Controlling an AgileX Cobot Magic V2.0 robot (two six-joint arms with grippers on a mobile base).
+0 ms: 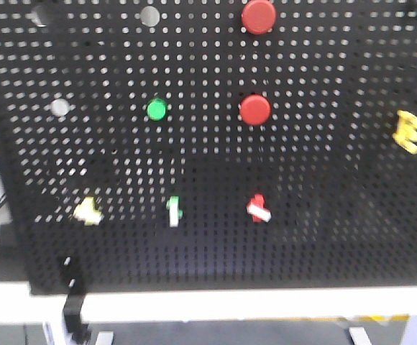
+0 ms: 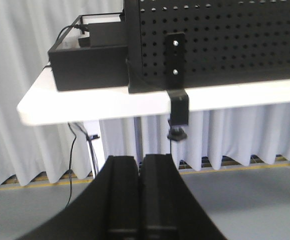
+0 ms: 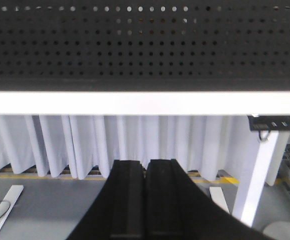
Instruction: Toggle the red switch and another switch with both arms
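On the black pegboard [image 1: 323, 237] the small red switch [image 1: 258, 208] with a white lever tip sits low, right of centre. A pale-yellow toggle switch [image 1: 88, 211] sits low at the left. Neither arm shows in the front view. My left gripper [image 2: 141, 161] is shut with nothing in it, held below the white table edge [image 2: 100, 104] and facing the pegboard's lower left corner [image 2: 135, 75]. My right gripper [image 3: 146, 164] is shut and empty too, below the table edge [image 3: 145, 102]. Neither wrist view shows a switch.
Two big round red buttons [image 1: 258, 16] [image 1: 255, 109], a round green button [image 1: 156, 109], a white-levered green toggle [image 1: 174, 210] and a yellow piece [image 1: 408, 131] are on the board. A black clamp bracket [image 2: 176, 80] grips the table edge beside a black box [image 2: 87, 62]. White curtains [image 3: 85, 145] hang behind.
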